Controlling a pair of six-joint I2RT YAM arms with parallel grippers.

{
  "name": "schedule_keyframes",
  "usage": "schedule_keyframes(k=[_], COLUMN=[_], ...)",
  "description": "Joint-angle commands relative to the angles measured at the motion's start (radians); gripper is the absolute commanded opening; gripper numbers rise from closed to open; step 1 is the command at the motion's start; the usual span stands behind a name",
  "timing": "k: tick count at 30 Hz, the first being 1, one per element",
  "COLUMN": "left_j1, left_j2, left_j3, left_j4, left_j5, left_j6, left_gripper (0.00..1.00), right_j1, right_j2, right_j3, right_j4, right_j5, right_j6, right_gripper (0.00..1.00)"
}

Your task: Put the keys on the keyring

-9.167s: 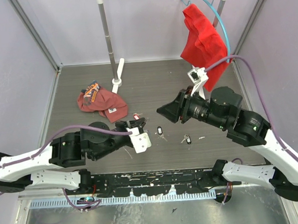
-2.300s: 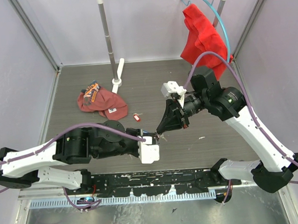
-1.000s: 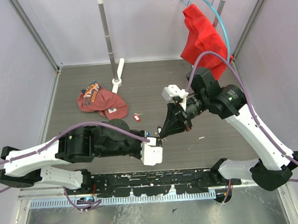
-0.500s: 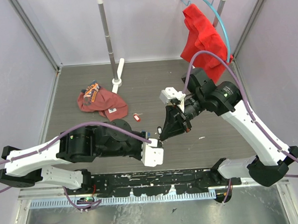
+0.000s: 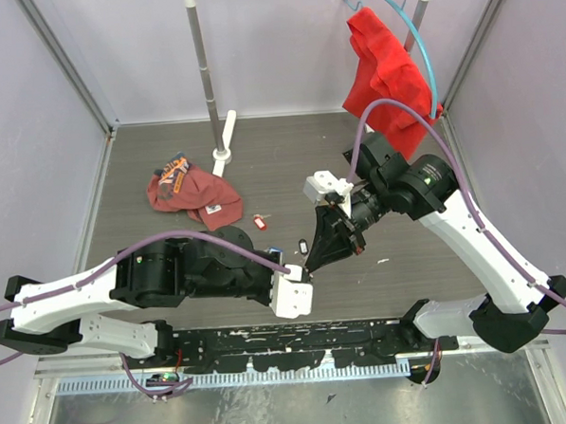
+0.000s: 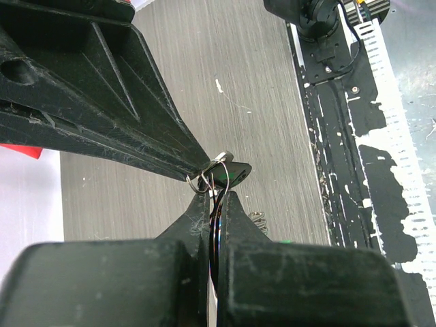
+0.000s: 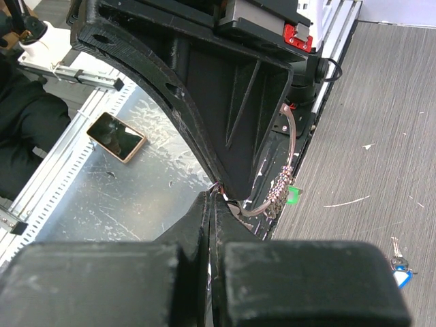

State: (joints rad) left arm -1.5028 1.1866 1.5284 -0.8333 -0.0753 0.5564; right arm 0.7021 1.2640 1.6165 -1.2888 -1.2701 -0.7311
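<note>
Contact marked the top view: the left gripper (image 5: 301, 267) and right gripper (image 5: 314, 264) met tip to tip, where seconds before they stood apart and a key lay on the table (image 5: 290, 164) beneath the right arm. Left wrist view: the left claw clenched the keyring (image 6: 215, 194), the right pinched a black-tagged key (image 6: 233, 172) against it, so threading seemed underway. Right wrist view: a blue-tagged key (image 7: 400, 262) lay loose.

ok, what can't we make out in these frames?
- Left wrist: whether the black-tagged key is threaded onto the keyring; wires overlap, too fine.
- Top view: the keyring; the meeting jaws cover it.
- Right wrist: what the right jaws pinch; their own tips hide it.
</note>
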Motion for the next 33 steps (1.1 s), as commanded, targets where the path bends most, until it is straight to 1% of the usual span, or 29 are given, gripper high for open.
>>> schedule_keyframes(k=[1, 16, 23, 29, 33], left_j1=[0.004, 0.004, 0.004, 0.005, 0.005], left_j2=[-0.013, -0.021, -0.025, -0.028, -0.028], left_j3=[0.049, 0.041, 0.037, 0.033, 0.024], left_j4=[0.075, 0.074, 0.072, 0.066, 0.056], left_j5=[-0.034, -0.042, -0.045, -0.052, -0.075], left_j6=[0.01, 0.013, 0.013, 0.014, 0.017], left_gripper=[0.0, 0.0, 0.0, 0.0, 0.0], right_j1=[0.023, 0.023, 0.023, 0.023, 0.023], right_j2=[-0.008, -0.04, -0.057, -0.103, -0.157], right_j3=[0.027, 0.051, 0.049, 0.048, 0.032], right_j4=[-0.052, -0.08, -0.047, 0.056, 0.182], right_j5=[-0.044, -0.022, -0.009, 0.059, 0.194], right_j6=[-0.018, -0.002, 0.031, 0.132, 0.264], right_gripper=[0.01, 0.01, 0.01, 0.01, 0.01])
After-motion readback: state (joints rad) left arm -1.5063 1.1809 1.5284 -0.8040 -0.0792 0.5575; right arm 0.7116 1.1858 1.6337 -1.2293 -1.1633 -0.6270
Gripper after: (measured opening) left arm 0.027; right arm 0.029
